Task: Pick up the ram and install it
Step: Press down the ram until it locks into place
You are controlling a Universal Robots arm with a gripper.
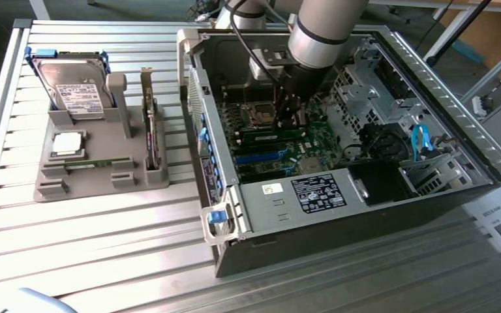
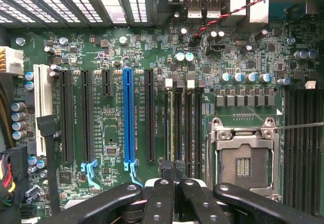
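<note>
While the gripper (image 1: 287, 116) is seen lowered into the computer case (image 1: 233, 215) in the exterior view, its fingers (image 2: 161, 193) are shown shut over the ram (image 2: 171, 127), seated in a motherboard slot, with firm pressing judged needed.

Grey tubular arm (image 1: 320, 29), black screw-studded tool (image 2: 174, 176)

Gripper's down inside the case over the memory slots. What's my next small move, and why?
Probably a short, straight press down. The ram stands edge-on in a slot beside the empty processor socket, and the shut gripper sits over one end of it. Whether its latches have closed can't be seen, so press gently.
</note>
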